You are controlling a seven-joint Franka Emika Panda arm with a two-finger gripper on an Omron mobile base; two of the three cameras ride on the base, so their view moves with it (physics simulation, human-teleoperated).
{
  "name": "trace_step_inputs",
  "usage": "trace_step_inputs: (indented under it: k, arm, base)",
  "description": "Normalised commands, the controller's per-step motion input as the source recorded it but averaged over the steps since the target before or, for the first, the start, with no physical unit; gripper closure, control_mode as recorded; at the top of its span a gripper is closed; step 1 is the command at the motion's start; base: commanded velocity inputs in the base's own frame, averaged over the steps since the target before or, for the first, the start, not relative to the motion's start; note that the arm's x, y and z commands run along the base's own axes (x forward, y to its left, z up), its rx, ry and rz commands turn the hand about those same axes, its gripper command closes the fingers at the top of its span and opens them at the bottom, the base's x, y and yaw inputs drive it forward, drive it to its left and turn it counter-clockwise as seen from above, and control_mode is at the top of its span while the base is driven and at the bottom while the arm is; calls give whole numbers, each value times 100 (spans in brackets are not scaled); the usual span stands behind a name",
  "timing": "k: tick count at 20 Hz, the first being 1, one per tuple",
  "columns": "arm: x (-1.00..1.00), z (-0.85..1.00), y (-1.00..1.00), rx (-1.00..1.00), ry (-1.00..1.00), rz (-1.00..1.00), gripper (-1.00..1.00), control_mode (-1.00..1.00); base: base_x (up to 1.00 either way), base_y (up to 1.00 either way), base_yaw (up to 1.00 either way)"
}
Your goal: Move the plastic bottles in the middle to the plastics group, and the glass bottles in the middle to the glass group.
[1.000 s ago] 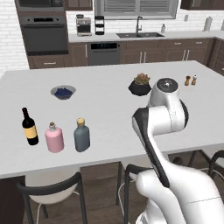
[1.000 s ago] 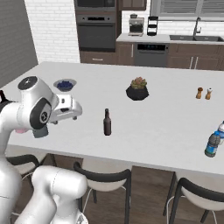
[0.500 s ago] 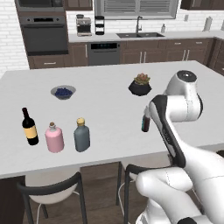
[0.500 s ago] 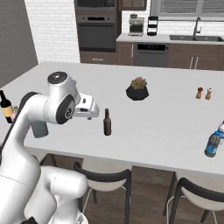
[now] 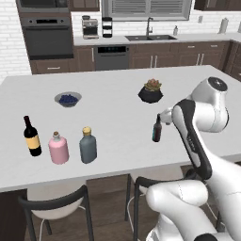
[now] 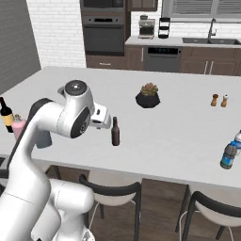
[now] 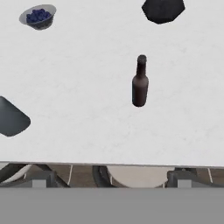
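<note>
The brown bottle (image 7: 139, 84) stands upright on the counter (image 7: 87, 87): likely rigid, slippery, top-heavy, best gripped mid-body. I cannot tell the claw's opening.

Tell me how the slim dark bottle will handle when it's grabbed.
The slim dark bottle stands upright, tall on a narrow base, so a sideways nudge would probably tip it. Its round body would likely roll once down. It looks rigid and glossy, possibly slippery.

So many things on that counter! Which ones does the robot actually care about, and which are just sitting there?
Part of the job:
slim brown bottle
pink bottle
water bottle
wine bottle
grey flask

Just lying about:
bowl of blueberries
potted plant
salt and pepper shakers
</note>
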Motion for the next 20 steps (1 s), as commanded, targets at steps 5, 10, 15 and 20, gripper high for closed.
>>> trace_step_inputs:
  k: [5, 10, 15, 20]
  arm:
    - [8, 0, 0, -3, 0, -1, -100, -100]
    - [40, -6, 0, -9, 0, -3, -100, -100]
    - [52, 0, 0, -5, 1, -1, -100, -100]
    - [46, 5, 0, 0, 17, 0, -100, -100]
  base:
    - [0, 0, 0]
    - [0, 0, 0]
    - [0, 0, 0]
    - [0, 0, 0]
